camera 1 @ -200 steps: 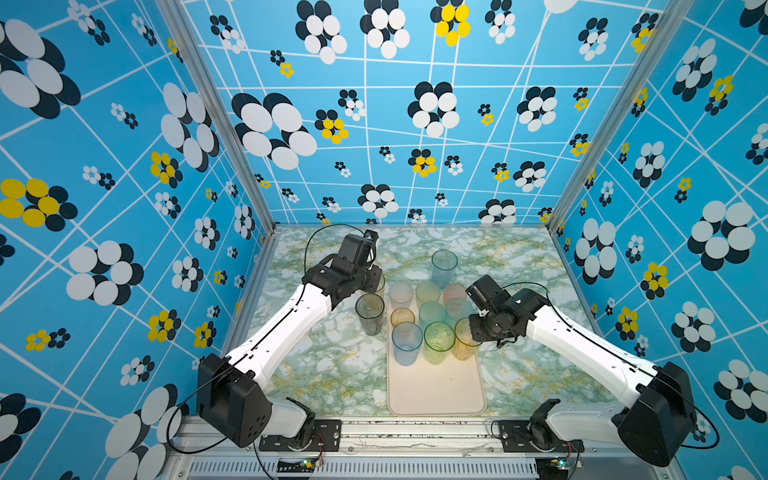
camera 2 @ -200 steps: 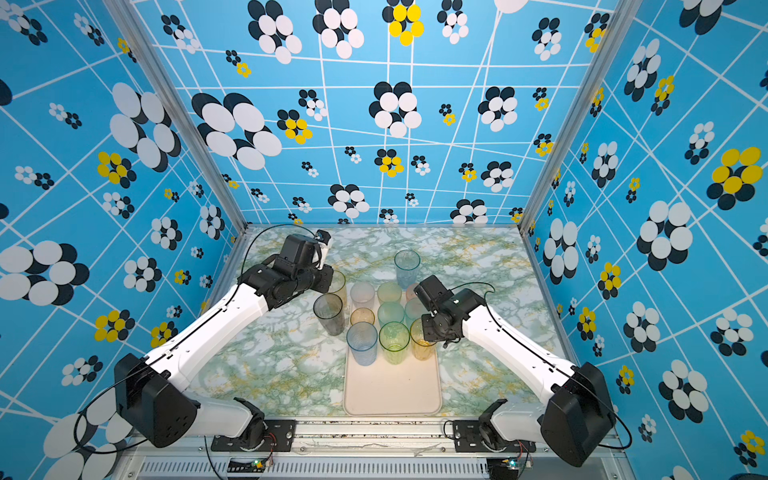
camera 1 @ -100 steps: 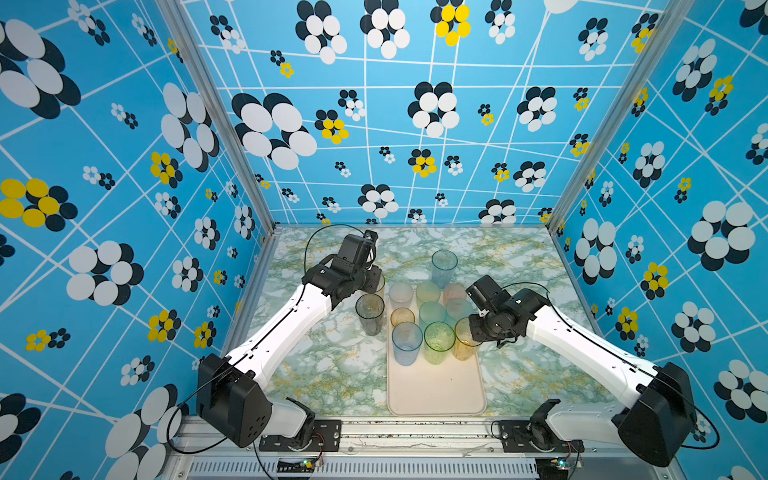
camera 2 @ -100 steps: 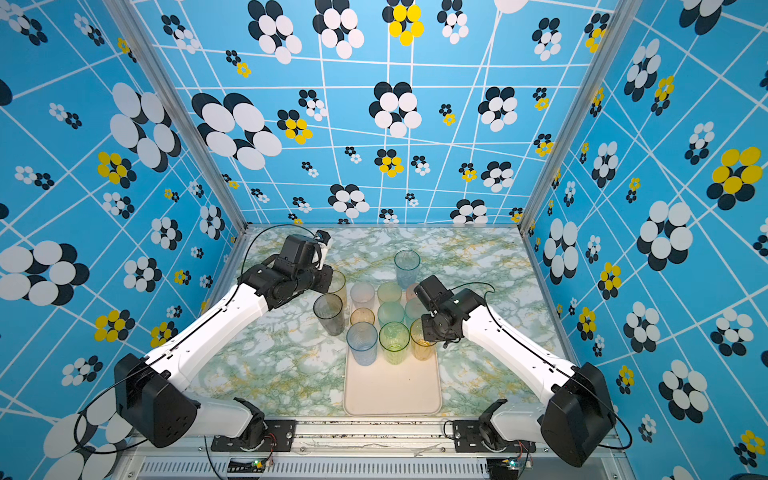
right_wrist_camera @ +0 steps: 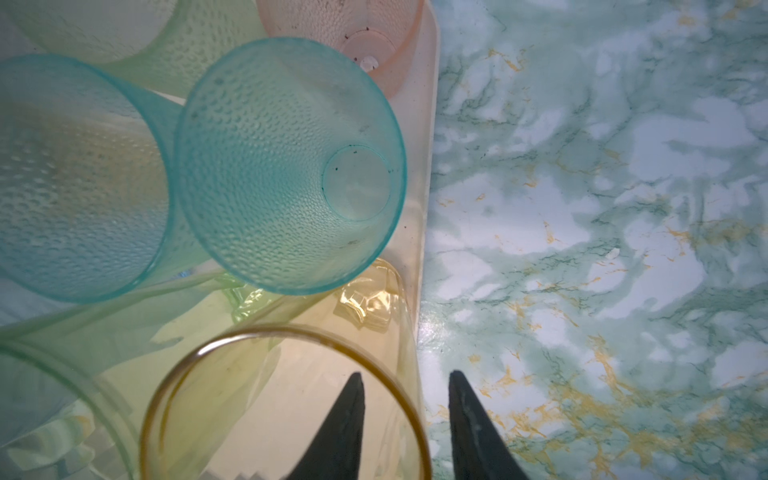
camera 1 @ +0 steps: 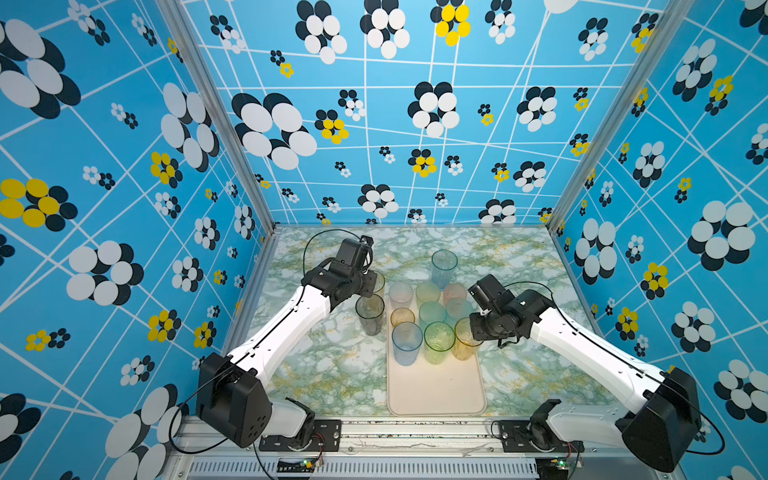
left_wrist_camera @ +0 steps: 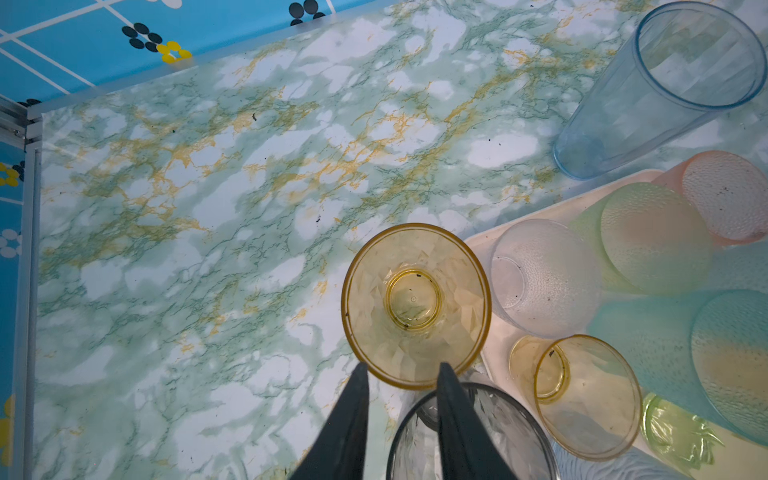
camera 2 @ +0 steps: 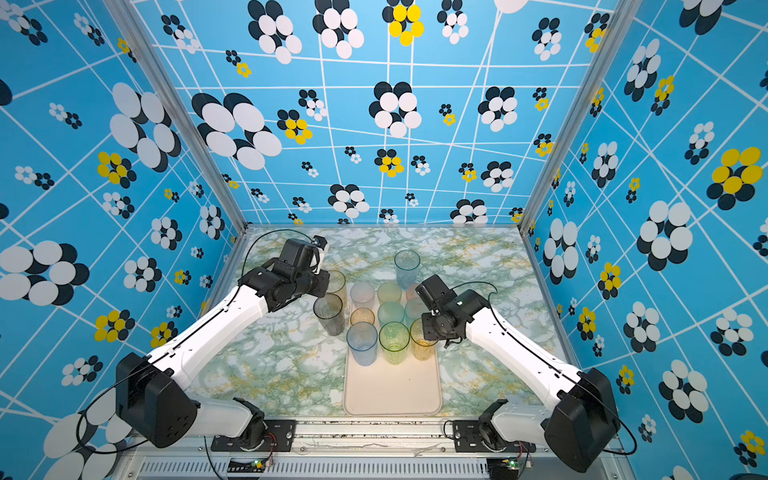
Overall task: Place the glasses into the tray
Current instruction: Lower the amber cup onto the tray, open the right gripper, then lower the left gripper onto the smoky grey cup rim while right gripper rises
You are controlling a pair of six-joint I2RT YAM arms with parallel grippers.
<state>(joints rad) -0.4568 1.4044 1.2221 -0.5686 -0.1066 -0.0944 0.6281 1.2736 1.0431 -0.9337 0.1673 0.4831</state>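
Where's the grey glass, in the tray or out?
Out: the grey glass stands upright on the table, just beside the tray.

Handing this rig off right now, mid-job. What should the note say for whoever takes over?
Left gripper: jaws open, above the rims of the grey glass and the loose amber glass; no clamp that I can see.
Right gripper: jaws open, astride the rim of the front amber glass, which stands at the right edge of the tray.
Done: nine glasses on the tray, grouped at its far end.
Left: three on the table. The grey glass and the loose amber glass are by the tray's left side, the blue glass beyond its far end.
Likely next: lift right clear, then left takes the grey glass.
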